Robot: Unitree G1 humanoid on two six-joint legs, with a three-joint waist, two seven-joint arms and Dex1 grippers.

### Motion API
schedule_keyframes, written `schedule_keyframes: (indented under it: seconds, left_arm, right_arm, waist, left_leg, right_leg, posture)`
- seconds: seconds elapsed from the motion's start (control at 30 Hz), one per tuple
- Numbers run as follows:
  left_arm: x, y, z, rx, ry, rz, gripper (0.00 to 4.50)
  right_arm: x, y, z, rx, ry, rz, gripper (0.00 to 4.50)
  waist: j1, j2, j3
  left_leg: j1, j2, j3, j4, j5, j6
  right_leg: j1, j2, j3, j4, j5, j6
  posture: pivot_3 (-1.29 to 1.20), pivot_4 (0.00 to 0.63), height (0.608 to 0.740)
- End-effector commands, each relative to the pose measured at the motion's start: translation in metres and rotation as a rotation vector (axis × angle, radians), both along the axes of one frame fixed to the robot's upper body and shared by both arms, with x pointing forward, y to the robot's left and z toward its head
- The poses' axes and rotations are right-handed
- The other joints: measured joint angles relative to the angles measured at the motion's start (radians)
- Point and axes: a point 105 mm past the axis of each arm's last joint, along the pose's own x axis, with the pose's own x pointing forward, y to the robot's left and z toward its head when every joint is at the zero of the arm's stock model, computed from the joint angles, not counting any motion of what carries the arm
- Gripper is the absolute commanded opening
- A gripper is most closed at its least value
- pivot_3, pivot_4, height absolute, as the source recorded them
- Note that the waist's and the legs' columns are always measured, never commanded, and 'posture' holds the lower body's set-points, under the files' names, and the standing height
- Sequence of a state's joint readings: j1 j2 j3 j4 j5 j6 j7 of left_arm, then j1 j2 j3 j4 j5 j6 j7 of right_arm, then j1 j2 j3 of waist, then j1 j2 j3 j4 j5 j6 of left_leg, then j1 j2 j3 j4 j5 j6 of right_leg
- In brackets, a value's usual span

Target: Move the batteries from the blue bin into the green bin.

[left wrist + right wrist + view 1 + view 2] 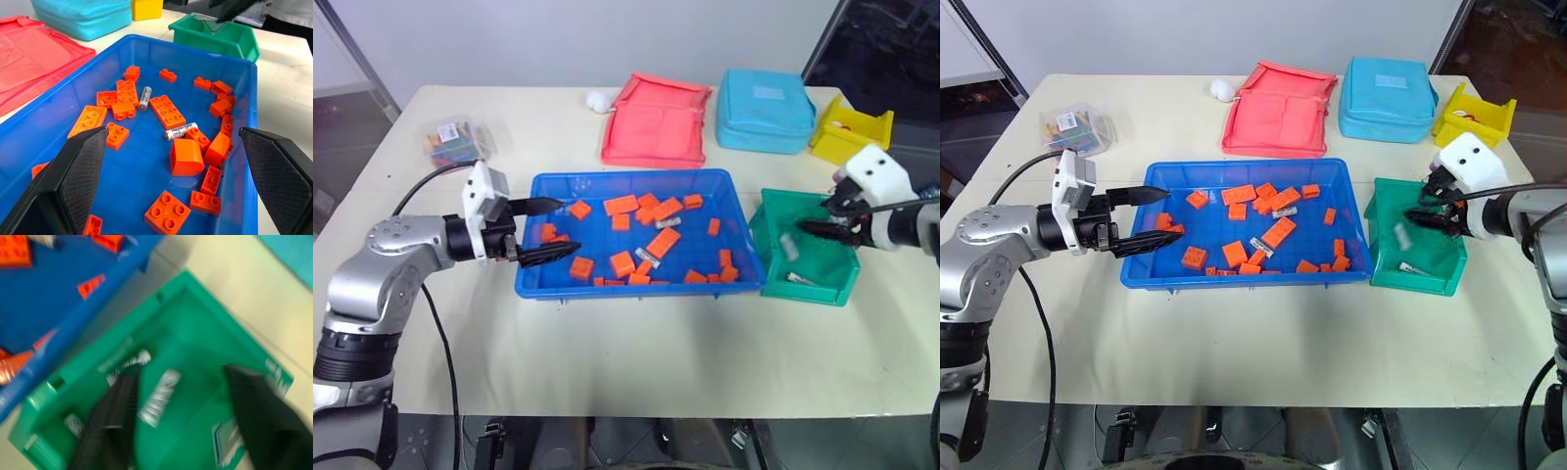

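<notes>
The blue bin [636,291] sits mid-table, strewn with orange blocks [622,263]. Two silver batteries [145,98] [181,131] lie among them near its middle. My left gripper [570,227] reaches level over the bin's left end, open and empty. To the right stands the green bin [822,289], and my right gripper [822,217] hangs over it, open. In the right wrist view a battery [159,396] shows blurred between its fingers [112,421], touching neither. Two more batteries [129,363] [73,423] lie inside the green bin.
Behind the bins lie a red fabric pouch [656,117], a light-blue zipped pouch [766,110] and a small yellow bin [850,127]. A clear box of coloured bits [455,140] and a white ball [597,100] sit at the back left. Bare tabletop spans the front.
</notes>
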State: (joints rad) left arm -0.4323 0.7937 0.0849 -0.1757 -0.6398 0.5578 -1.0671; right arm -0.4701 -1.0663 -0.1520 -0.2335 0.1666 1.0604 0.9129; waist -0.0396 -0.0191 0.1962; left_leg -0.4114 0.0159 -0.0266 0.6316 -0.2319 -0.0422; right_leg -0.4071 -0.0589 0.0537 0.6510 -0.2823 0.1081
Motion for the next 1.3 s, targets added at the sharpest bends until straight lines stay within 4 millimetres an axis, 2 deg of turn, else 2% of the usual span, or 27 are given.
schedule_keyframes:
  seconds: [0.03,0.13,0.2,0.3,0.4,0.53,0.63,0.7,0.83,1.2,1.3]
  left_arm:
    - [-0.002,0.004,0.012,0.006,-0.056,0.012,4.5]
    - [-0.002,0.008,0.012,0.012,-0.059,0.029,4.5]
    - [-0.002,0.009,0.012,0.013,-0.062,0.039,4.5]
    - [-0.002,0.01,0.012,0.012,-0.064,0.052,4.5]
    - [-0.003,0.009,0.011,0.009,-0.066,0.058,4.5]
    - [-0.007,0.008,0.011,0.006,-0.071,0.069,4.5]
    - [-0.011,0.009,0.011,0.003,-0.072,0.086,4.5]
    - [-0.013,0.011,0.01,0.001,-0.071,0.108,4.5]
    - [-0.019,0.013,0.008,0.004,-0.065,0.131,4.5]
    - [-0.024,0.014,0.007,0.0,-0.054,0.156,4.5]
    - [-0.025,0.014,0.007,-0.001,-0.055,0.162,4.5]
  right_arm:
    - [0.001,-0.005,0.023,-0.033,-0.091,-0.007,4.47]
    - [0.01,0.006,0.035,-0.026,-0.139,0.03,4.47]
    - [0.017,0.022,0.045,0.011,-0.182,0.074,4.47]
    - [0.027,0.061,0.055,0.116,-0.208,0.184,4.47]
    - [0.033,0.101,0.048,0.217,-0.177,0.289,4.47]
    - [0.034,0.126,0.017,0.213,-0.099,0.378,4.47]
    - [0.03,0.135,-0.005,0.177,-0.046,0.432,4.47]
    - [0.028,0.134,-0.028,0.076,-0.01,0.478,4.47]
    - [0.026,0.136,-0.05,-0.032,0.015,0.569,4.47]
    - [0.014,0.157,-0.066,-0.334,-0.046,1.096,4.47]
    - [0.022,0.166,-0.067,-0.341,-0.066,1.138,4.47]
  waist:
    - [-0.003,0.0,0.0]
    - [-0.006,0.0,0.0]
    - [-0.007,0.0,0.0]
    - [-0.008,0.0,0.0]
    - [-0.004,0.0,0.0]
    - [0.009,0.0,0.0]
    - [0.018,0.0,0.0]
    - [0.02,0.0,0.0]
    - [0.02,0.0,0.0]
    - [0.019,0.0,0.0]
    - [0.019,0.0,0.0]
  left_leg:
    - [0.0,0.0,0.0,0.0,0.0,0.0]
    - [0.001,0.0,0.0,0.0,0.0,0.0]
    - [0.001,0.001,0.0,0.0,0.0,0.0]
    - [0.001,0.001,0.0,0.0,0.0,0.0]
    - [0.001,0.001,-0.001,0.0,0.0,0.0]
    - [-0.001,-0.001,-0.002,0.0,0.0,0.0]
    - [-0.002,-0.002,-0.002,0.001,0.0,0.0]
    - [-0.002,-0.002,-0.001,0.001,0.0,0.0]
    - [-0.002,-0.002,-0.002,0.001,0.0,0.0]
    - [0.0,-0.001,-0.001,0.001,0.0,0.0]
    - [0.0,-0.001,-0.001,0.001,0.0,0.0]
  right_leg:
    - [0.0,0.0,0.0,0.0,0.0,0.0]
    - [0.0,0.001,0.0,0.0,0.0,0.0]
    - [0.0,0.001,0.0,0.001,0.0,0.0]
    - [0.0,0.001,0.0,0.001,0.0,0.0]
    - [0.0,0.001,0.0,0.001,0.0,0.0]
    - [0.0,0.0,-0.001,0.0,0.0,0.0]
    - [0.0,-0.003,-0.001,0.0,0.0,0.0]
    - [0.0,-0.003,-0.001,0.0,0.0,0.0]
    - [0.0,-0.002,-0.001,0.001,0.0,0.0]
    - [0.001,-0.001,-0.001,0.001,0.0,0.0]
    - [0.001,-0.001,-0.001,0.001,0.0,0.0]
  posture:
    - [0.0,0.15,0.74]
    - [0.0,0.15,0.74]
    - [0.0,0.15,0.74]
    - [0.0,0.15,0.74]
    - [0.0,0.15,0.74]
    - [0.0,0.15,0.74]
    - [0.0,0.15,0.74]
    - [0.0,0.15,0.74]
    - [0.0,0.15,0.74]
    - [0.0,0.15,0.74]
    - [0.0,0.15,0.74]
